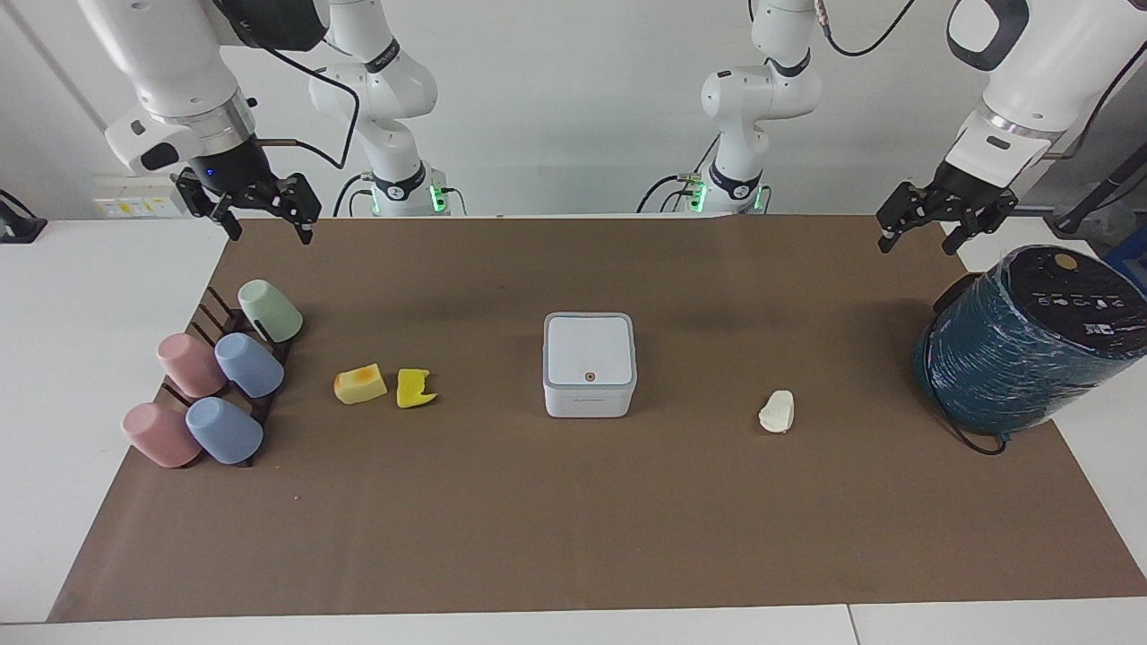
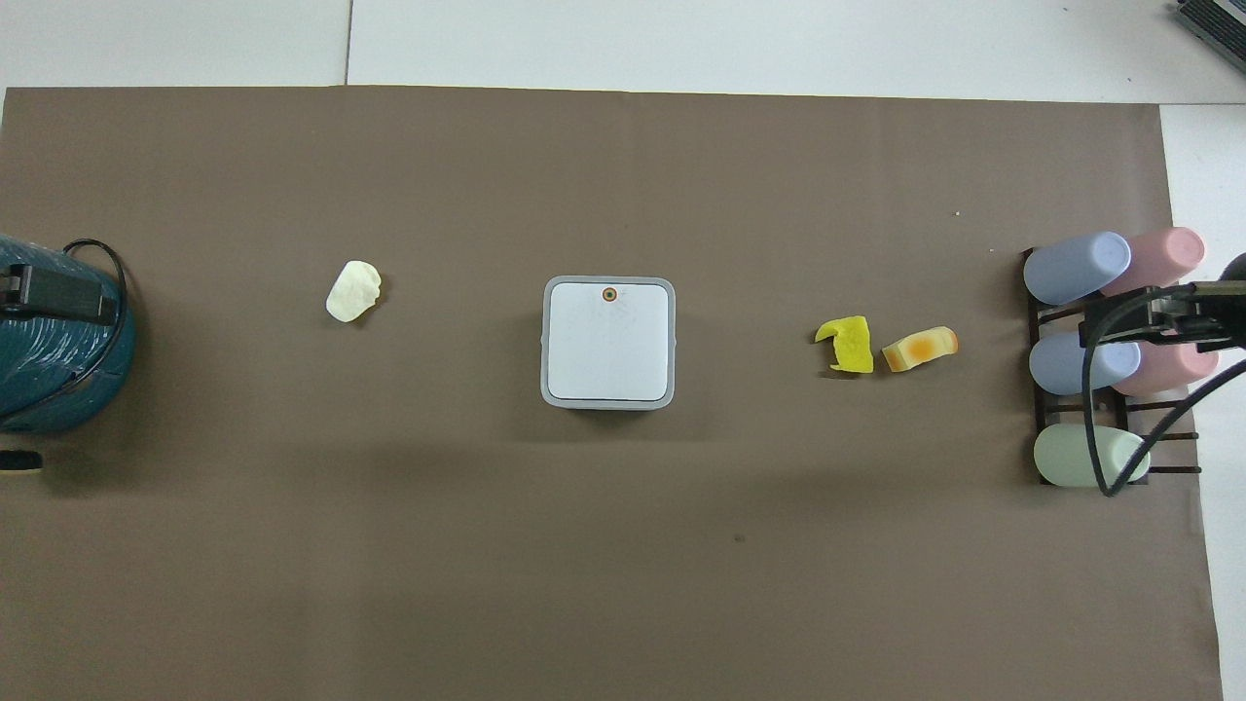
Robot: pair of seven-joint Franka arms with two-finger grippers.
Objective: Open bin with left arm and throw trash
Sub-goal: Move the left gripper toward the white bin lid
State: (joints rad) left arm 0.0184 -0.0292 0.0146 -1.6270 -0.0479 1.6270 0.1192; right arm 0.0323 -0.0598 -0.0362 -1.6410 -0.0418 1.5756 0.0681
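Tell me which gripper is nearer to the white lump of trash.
Left. The left gripper hangs open above the teal cylinder's end, the white lump's end; the right gripper hangs open over the cup rack's end.

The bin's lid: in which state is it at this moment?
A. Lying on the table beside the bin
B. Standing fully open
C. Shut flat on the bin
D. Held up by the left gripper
C. The bin shows its white lid lying flat and closed, with the small orange dot on top, and the left gripper hangs open high above the table's edge near the teal cylinder, touching nothing.
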